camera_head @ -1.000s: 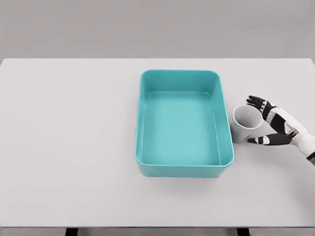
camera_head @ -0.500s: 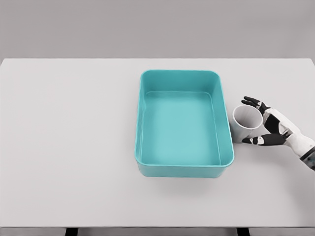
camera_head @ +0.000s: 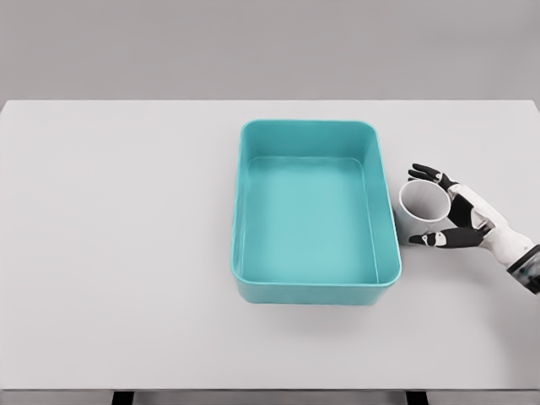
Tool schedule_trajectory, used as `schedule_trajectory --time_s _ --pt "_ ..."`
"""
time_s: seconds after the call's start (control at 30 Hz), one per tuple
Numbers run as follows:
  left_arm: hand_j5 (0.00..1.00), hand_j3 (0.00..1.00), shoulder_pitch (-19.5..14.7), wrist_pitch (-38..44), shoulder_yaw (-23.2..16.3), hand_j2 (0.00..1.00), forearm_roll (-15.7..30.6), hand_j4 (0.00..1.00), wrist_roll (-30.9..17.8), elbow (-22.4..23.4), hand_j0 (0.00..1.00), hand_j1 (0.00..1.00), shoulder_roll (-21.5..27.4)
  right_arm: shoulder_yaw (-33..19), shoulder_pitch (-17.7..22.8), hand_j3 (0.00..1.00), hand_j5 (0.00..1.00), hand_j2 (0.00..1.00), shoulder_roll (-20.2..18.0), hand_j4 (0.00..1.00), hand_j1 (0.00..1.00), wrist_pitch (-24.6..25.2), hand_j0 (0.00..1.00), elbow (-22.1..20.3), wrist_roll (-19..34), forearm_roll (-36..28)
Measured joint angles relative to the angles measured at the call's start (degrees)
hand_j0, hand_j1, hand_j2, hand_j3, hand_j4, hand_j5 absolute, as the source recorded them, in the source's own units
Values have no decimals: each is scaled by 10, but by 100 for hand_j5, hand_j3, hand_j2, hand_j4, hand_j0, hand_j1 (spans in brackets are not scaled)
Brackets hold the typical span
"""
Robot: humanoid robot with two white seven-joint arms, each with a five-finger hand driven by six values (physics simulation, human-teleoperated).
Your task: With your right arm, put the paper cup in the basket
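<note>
I see a big white table [camera_head: 126, 253] that fills most of the view; on it sits a blue-green basket [camera_head: 314, 291] with nothing inside; just to the right of the basket, very close to its wall, the white paper cup [camera_head: 419, 216] stands on the table with its open top up; my right hand [camera_head: 460, 221] comes in from the right and wraps around the cup, fingers [camera_head: 424, 175] curled behind it and thumb in front; I cannot tell how tight the hold is.
</note>
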Motion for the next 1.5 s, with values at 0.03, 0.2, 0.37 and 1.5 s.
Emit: schedule_trajectory --time_s 0.03,0.2,0.37,1.5 --pt "100 100 1 0 0 100 0 100 0 0 100 100 0 0 0 100 100 100 1 100 100 0 100 0 0 0" --pt "100 100 0 0 0 100 0 100 0 0 100 100 0 2 0 100 100 100 2 100 100 0 100 0 0 1" --pt "100 100 1 0 0 100 0 100 0 0 100 100 0 4 -1 100 100 100 3 100 100 1 100 0 0 1" --pt "100 100 1 0 0 100 0 100 0 0 100 100 0 1 -4 51 51 51 -6 51 51 1 51 -16 1 7"
